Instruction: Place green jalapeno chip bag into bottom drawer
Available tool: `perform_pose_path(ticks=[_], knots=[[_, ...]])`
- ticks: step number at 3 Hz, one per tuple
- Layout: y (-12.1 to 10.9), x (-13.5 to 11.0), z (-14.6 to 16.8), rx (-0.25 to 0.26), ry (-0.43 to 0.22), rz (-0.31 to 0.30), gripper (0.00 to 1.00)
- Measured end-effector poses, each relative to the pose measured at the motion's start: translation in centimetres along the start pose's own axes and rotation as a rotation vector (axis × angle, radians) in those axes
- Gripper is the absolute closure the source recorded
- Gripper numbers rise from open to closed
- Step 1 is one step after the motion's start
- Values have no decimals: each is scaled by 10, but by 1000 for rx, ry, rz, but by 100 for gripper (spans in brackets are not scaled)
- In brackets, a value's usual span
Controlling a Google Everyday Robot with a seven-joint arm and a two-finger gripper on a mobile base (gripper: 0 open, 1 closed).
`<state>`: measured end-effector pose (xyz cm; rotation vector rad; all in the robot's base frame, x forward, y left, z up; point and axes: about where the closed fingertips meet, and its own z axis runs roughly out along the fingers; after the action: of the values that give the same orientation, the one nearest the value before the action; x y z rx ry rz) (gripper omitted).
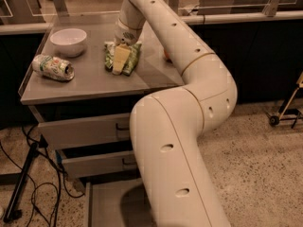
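The green jalapeno chip bag (131, 59) lies crumpled on the grey cabinet top (90, 82), near its middle. My gripper (121, 60) reaches down from the white arm (189, 79) and sits right on the bag, with green foil showing on both sides of it. The bag still rests on the top. The bottom drawer (106, 203) is pulled open below, a shallow grey tray, partly hidden by my arm's lower link.
A white bowl (68, 40) stands at the back left of the top. A crushed green-white can (53, 67) lies at the left. An orange thing (166, 55) peeks out behind my arm. Two upper drawers (85, 129) are shut. Cables and a stand leg (23, 178) lie on the floor at left.
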<state>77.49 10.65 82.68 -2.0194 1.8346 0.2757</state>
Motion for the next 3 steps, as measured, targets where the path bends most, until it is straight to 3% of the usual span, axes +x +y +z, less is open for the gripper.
perform_pose_path(ticks=[3], knots=[[-1, -1, -3, 0, 0, 0, 96]])
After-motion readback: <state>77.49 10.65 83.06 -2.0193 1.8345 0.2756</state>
